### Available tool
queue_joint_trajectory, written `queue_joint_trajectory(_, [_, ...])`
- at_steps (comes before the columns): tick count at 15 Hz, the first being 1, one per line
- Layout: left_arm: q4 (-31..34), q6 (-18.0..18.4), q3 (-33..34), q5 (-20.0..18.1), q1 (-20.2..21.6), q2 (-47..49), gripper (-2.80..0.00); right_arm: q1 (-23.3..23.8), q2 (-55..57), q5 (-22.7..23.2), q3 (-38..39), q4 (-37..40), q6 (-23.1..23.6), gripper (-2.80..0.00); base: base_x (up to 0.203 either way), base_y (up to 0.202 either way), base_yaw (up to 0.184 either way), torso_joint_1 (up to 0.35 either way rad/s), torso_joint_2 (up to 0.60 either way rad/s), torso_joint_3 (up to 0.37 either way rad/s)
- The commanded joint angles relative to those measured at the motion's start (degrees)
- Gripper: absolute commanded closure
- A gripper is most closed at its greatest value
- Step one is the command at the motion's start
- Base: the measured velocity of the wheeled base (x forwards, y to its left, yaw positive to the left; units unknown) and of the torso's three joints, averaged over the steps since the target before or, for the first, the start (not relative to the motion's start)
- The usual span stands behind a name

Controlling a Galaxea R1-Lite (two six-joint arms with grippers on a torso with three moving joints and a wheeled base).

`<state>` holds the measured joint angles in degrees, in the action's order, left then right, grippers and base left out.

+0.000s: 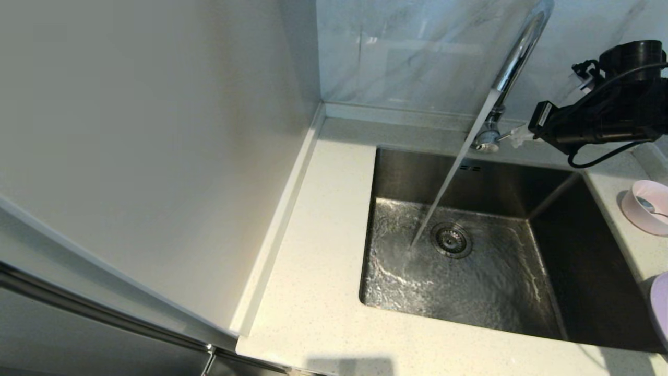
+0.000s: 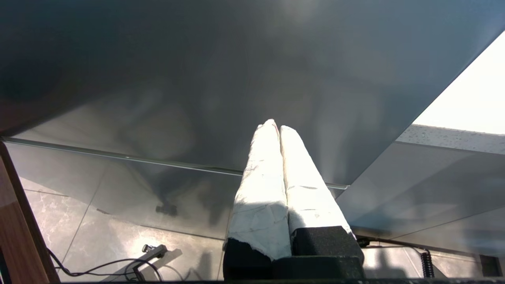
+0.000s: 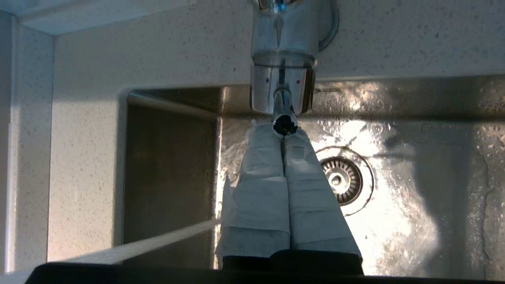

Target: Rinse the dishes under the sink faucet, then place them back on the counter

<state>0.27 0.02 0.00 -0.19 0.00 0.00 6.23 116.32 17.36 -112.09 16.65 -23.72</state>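
Right gripper (image 3: 283, 132) pressed together at faucet (image 1: 514, 57) lever (image 3: 282, 114); water running. Bowl (image 1: 647, 206) unrinsed on counter (image 1: 313, 261). Risk: slipping off lever. Left gripper (image 2: 276, 128) closed, parked.

The sink (image 1: 469, 261) fills the centre and right of the head view, sunk into the counter (image 1: 313, 271), which wraps its left and near sides. The faucet (image 1: 514, 68) rises behind the sink's far rim at upper right, its stream (image 1: 449, 183) slanting down to land just left of the drain (image 1: 452, 239). At the right edge the small bowl (image 1: 644, 206) sits on the counter, with the plate-bowl (image 1: 660, 305) nearer, cut by the frame. The right gripper (image 1: 514, 137) is at the faucet's base.
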Motion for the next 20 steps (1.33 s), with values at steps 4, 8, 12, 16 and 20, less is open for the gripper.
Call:
queue_joint_trajectory(4, [0.00,-0.02,0.00,0.02,0.00,0.00,0.00,0.02,0.32,-4.07,-0.23,-11.19,-2.62,0.00,0.000,0.000,0.000,0.000,0.00,0.000])
queue_joint_trajectory(8, [0.00,-0.02,0.00,0.02,0.00,0.00,0.00,0.10,-0.58,-4.07,0.15,-11.53,-2.82,0.00,0.000,0.000,0.000,0.000,0.00,0.000])
queue_joint_trajectory(12, [0.00,-0.02,0.00,0.02,0.00,0.00,0.00,0.10,-5.12,-3.10,7.03,-10.92,-2.22,0.00,0.000,0.000,0.000,0.000,0.00,0.000])
queue_joint_trajectory(16, [0.00,-0.02,0.00,0.02,0.00,0.00,0.00,0.02,-11.65,-0.44,19.18,-10.47,9.00,0.00,0.000,0.000,0.000,0.000,0.00,0.000])
queue_joint_trajectory(20, [0.00,-0.02,0.00,-0.07,0.00,0.00,0.00,0.06,-24.35,-3.84,34.08,-4.26,27.15,0.00,0.000,0.000,0.000,0.000,0.00,0.000])
